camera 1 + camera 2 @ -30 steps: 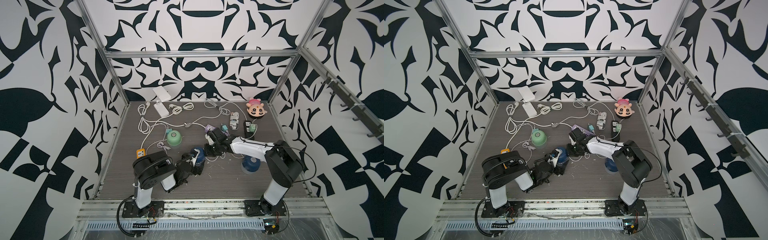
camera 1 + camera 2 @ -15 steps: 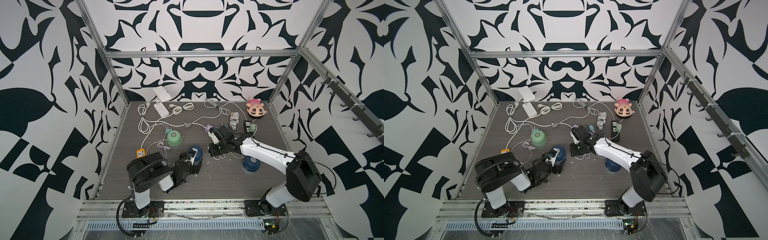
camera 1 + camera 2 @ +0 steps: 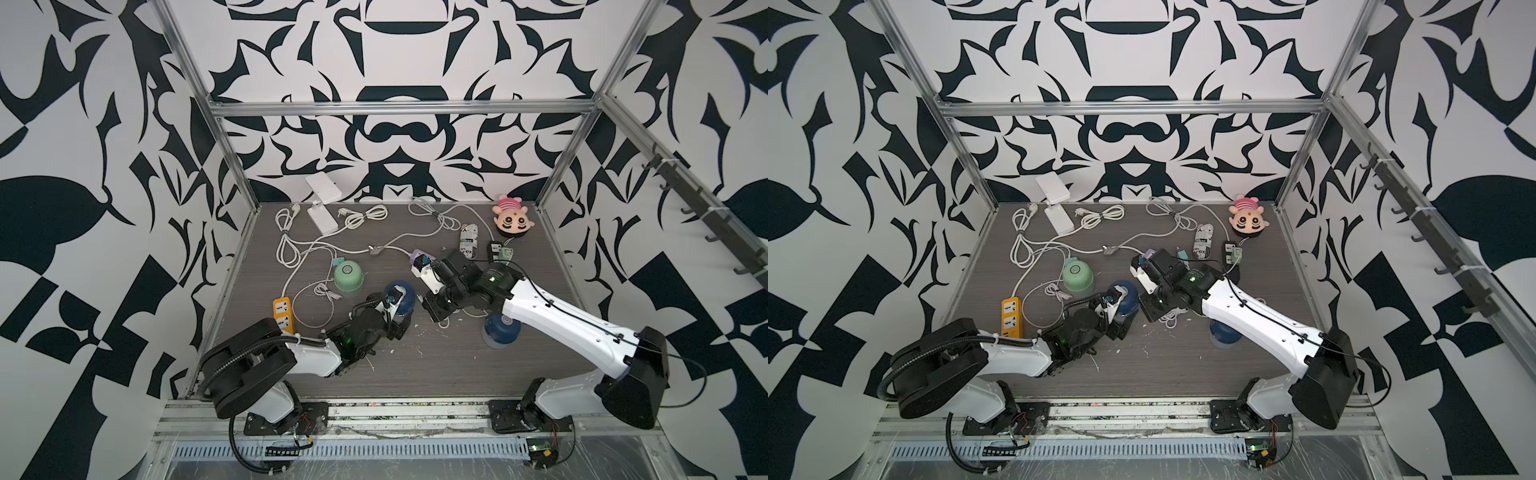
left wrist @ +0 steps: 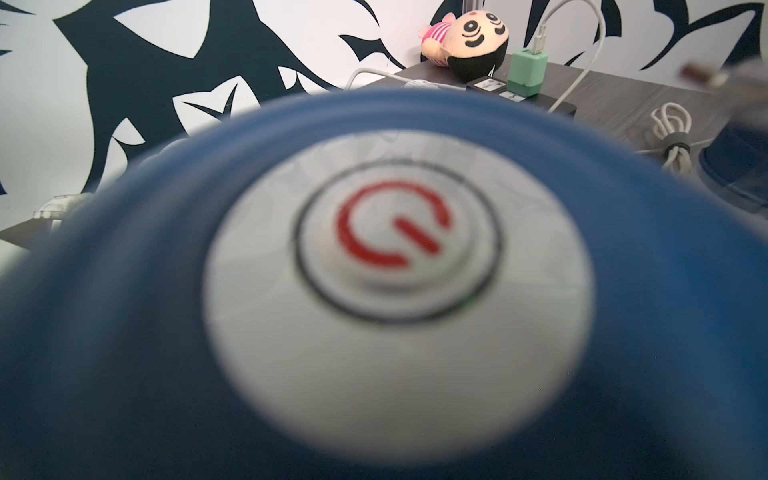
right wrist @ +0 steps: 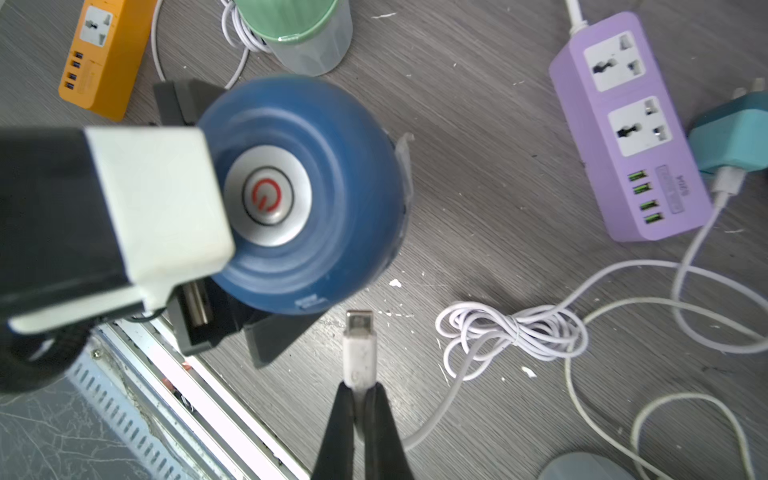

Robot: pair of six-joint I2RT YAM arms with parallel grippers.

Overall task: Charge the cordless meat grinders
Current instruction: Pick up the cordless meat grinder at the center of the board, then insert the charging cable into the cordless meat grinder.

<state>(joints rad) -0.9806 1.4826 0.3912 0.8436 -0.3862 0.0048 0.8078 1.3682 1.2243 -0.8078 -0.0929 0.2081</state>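
Near the left edge of the table [image 3: 457, 374], an orange power strip [image 3: 282, 314] is lying flat. Just to its right, the mint green grinder [image 3: 348, 279] is standing upright, with a small bundled white cable [image 3: 327, 291] lying just beside its base.

Close to the table's middle, the left gripper [image 3: 398, 312] is reaching in low from the front left corner. Its jaws are spread wide and clasping the held navy grinder [image 3: 404, 292] on two opposite sides. That grinder's grey top button [image 4: 395, 249], with its red power symbol, is filling the left wrist view. Whether its clear base is resting on the table cannot be told.

Just right of it, the right gripper [image 5: 360, 388] is pinching the white cable plug [image 5: 359, 345] by its rear end, jaws pressed together. The plug's metal tip is pointing toward the held navy grinder but standing apart from it.

Behind, a purple power strip [image 5: 627, 133] is lying with a teal adapter [image 5: 731, 137] just beside it. Farther right, the second navy grinder [image 3: 500, 330] is standing upright, partly under the right arm. In the back right corner, a pink plush toy [image 3: 512, 218] is lying near a black power strip [image 3: 493, 249].
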